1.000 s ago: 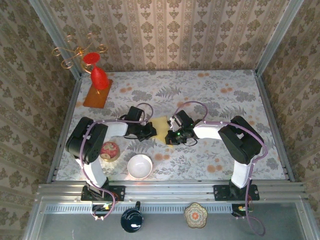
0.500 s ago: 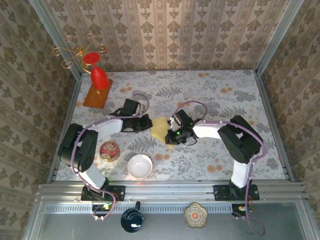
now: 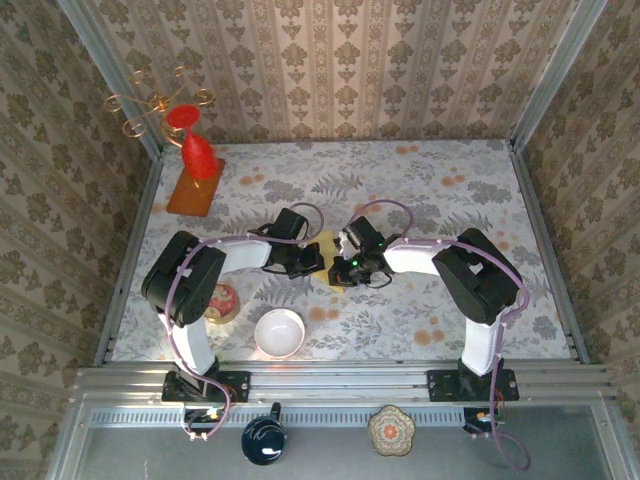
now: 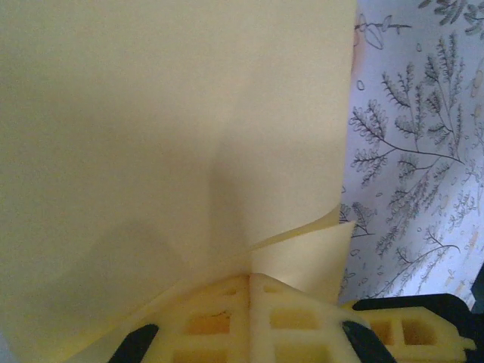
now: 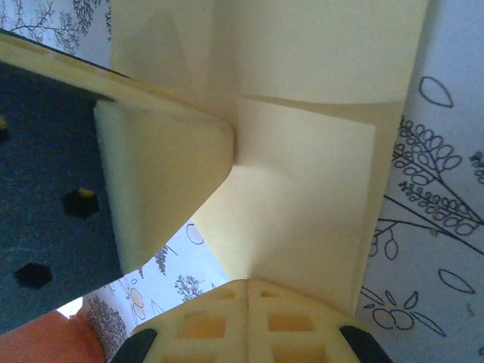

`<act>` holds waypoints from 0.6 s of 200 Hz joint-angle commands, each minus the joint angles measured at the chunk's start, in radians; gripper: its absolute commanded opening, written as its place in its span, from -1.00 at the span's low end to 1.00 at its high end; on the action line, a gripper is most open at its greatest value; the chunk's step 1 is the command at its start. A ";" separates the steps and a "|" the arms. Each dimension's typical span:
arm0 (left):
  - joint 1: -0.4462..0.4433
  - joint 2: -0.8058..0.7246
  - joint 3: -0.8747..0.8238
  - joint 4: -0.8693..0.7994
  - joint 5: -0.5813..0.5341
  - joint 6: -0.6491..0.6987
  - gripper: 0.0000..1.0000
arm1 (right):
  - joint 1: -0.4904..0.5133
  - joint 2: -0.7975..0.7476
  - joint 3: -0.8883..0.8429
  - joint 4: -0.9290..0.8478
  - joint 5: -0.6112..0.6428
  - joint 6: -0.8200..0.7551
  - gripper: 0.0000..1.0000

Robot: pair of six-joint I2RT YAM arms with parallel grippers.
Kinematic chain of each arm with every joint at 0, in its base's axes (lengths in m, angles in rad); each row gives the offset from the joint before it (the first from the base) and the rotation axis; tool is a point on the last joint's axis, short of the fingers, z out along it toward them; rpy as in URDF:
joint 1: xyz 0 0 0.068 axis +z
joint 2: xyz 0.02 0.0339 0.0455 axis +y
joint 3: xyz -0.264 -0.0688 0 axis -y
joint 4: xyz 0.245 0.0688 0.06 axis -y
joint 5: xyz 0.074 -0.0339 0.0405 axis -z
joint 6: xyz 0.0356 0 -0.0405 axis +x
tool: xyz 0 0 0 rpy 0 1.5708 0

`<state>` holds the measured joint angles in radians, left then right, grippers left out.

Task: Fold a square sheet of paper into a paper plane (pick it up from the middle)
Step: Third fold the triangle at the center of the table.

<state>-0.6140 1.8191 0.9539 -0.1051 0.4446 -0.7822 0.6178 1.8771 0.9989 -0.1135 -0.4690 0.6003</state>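
Top external view: bright, even overhead light with no glare. Shadows on the tablecloth [image 3: 400,190] are short and soft, darkest just beside the square sheet of paper [image 3: 328,240]. Left wrist view: the sheet is low in contrast and soft in focus, with grey shading at its lower left. The cloth to its right has a blue cast. Right wrist view: fold edges are sharp; the area left of the sheet is dark and blurred.
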 commanded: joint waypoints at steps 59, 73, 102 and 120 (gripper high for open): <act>0.009 0.058 -0.029 -0.037 -0.077 -0.002 -0.92 | -0.013 -0.018 -0.020 -0.115 0.006 -0.087 -0.86; 0.013 0.066 -0.033 -0.043 -0.083 0.000 -0.93 | -0.013 -0.032 -0.029 -0.133 0.001 -0.104 -0.86; 0.023 0.075 -0.042 -0.056 -0.092 0.003 -0.93 | -0.013 -0.051 -0.045 -0.171 0.011 -0.127 -0.85; 0.029 0.079 -0.047 -0.059 -0.092 0.003 -0.93 | -0.013 -0.048 -0.052 -0.184 0.013 -0.133 -0.85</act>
<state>-0.6029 1.8313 0.9531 -0.0971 0.4496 -0.7856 0.6064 1.8431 0.9779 -0.1726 -0.4717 0.5034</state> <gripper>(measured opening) 0.065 0.072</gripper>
